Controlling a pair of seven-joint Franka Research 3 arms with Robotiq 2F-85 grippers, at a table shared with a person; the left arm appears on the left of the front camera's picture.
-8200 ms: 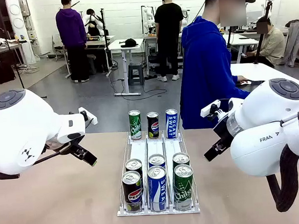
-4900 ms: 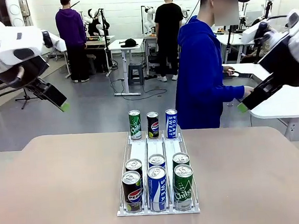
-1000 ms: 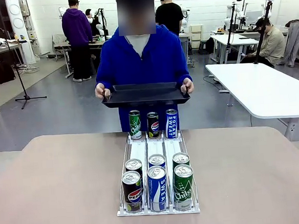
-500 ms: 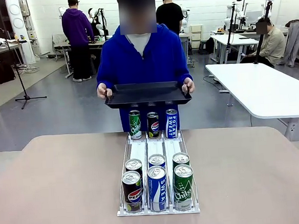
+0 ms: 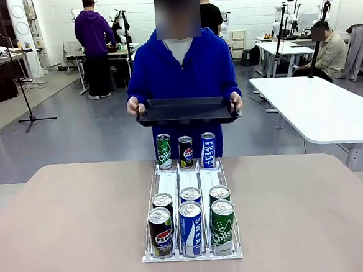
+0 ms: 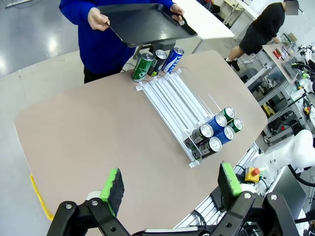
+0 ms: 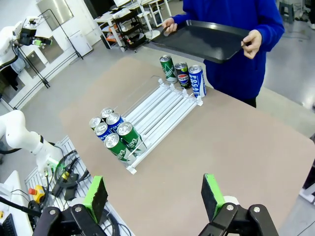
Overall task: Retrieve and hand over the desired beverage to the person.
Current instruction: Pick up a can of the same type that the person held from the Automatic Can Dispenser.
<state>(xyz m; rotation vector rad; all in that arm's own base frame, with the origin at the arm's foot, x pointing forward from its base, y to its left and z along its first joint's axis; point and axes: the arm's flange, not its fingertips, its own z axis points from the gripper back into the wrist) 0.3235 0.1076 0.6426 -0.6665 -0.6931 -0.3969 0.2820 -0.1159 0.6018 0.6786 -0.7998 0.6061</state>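
Person [image 5: 196, 79]: bright royal-blue hooded sweatshirt with long sleeves, white shirt showing at the neck. Left gripper [image 6: 171, 183]: two black fingers tipped with green pads [image 6: 112, 183], black link bars with round pivot screws. Right gripper [image 7: 154, 194]: same black build, same green pads [image 7: 212, 191].

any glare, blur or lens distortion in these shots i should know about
Front view: even room light, the cans are sharp with readable labels and a mild sheen on their tops. Left wrist view: wide-angle bowing, so the table edge curves. Right wrist view: same bowing, the scene sits tilted, no harsh glare.
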